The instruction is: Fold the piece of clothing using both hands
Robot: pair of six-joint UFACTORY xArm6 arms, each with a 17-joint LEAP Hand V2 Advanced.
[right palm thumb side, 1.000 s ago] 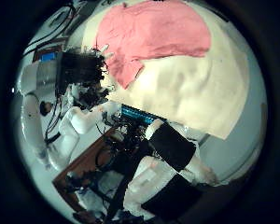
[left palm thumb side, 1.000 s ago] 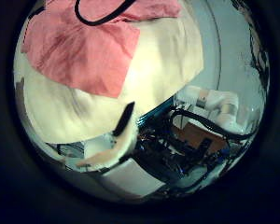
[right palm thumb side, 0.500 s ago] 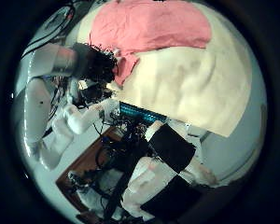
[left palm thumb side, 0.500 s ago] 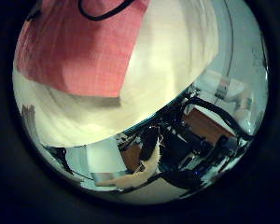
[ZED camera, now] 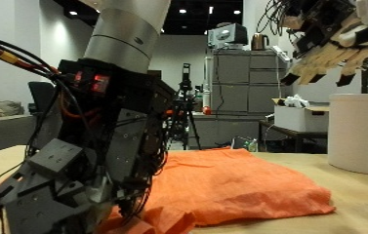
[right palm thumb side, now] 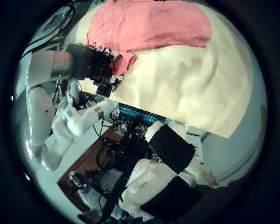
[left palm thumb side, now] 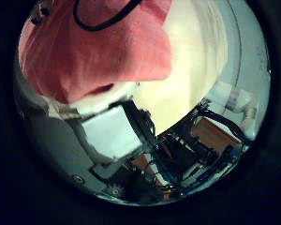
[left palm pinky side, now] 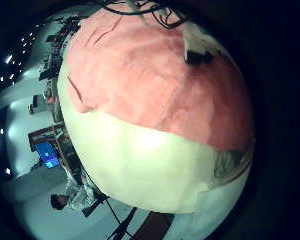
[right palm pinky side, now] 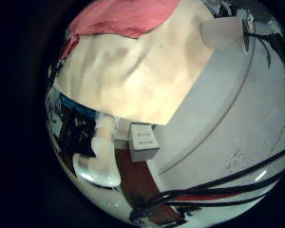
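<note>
Since a second ago, left hand (ZED camera: 80,166) has stayed at the near edge of the orange cloth (ZED camera: 235,185); the right palm view now shows it at the cloth's rim.

- Left hand: low, down on the counter, fingers pointing down at the cloth's crumpled near corner. Cloth bunches just beside it. Cannot tell whether the fingers pinch the fabric or only touch it.
- Right hand (ZED camera: 327,44): raised well above the cloth, fingers loosely spread, holding nothing.
- Cloth: lies spread on the counter, stretching away from the left hand, beneath the right hand.
- White cylinder (ZED camera: 366,132) stands on the counter beyond the cloth, below the right hand.
</note>
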